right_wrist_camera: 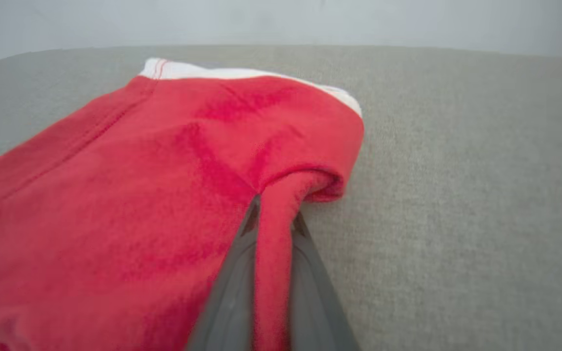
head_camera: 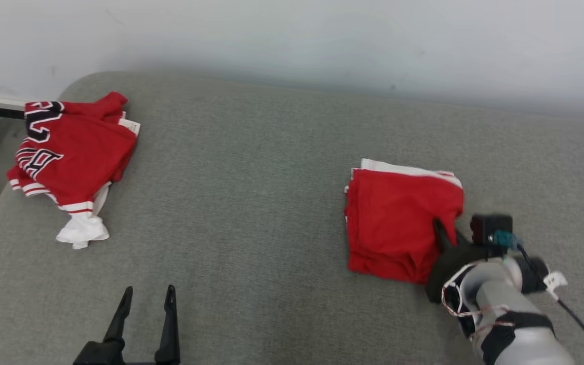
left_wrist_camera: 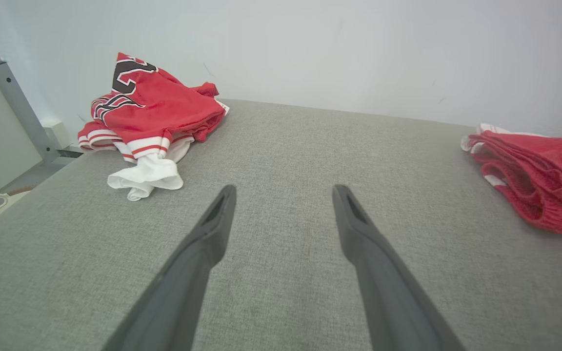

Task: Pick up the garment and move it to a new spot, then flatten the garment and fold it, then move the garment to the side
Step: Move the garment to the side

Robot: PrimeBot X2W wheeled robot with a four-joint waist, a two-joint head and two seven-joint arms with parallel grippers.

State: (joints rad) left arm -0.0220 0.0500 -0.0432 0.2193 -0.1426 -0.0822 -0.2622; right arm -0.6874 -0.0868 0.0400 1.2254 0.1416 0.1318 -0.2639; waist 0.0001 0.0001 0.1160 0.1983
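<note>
A folded red garment (head_camera: pixel 401 223) with a white hem lies on the grey cushion, right of centre; the left wrist view has it at the right edge (left_wrist_camera: pixel 539 175). My right gripper (head_camera: pixel 441 228) is shut on the garment's right edge. Up close, a ridge of the red garment (right_wrist_camera: pixel 164 195) is pinched between the two fingers (right_wrist_camera: pixel 230 292). My left gripper (head_camera: pixel 147 296) stands open at the lower left over bare cushion, its fingers (left_wrist_camera: pixel 208 234) spread wide and empty.
A second red garment (head_camera: pixel 69 152) with black and white lettering lies crumpled at the cushion's far left corner (left_wrist_camera: pixel 149 117). A pale wall (head_camera: pixel 292 35) runs behind the grey cushion (head_camera: pixel 251 203). A grey metal post (left_wrist_camera: pixel 17 107) stands beyond the left edge.
</note>
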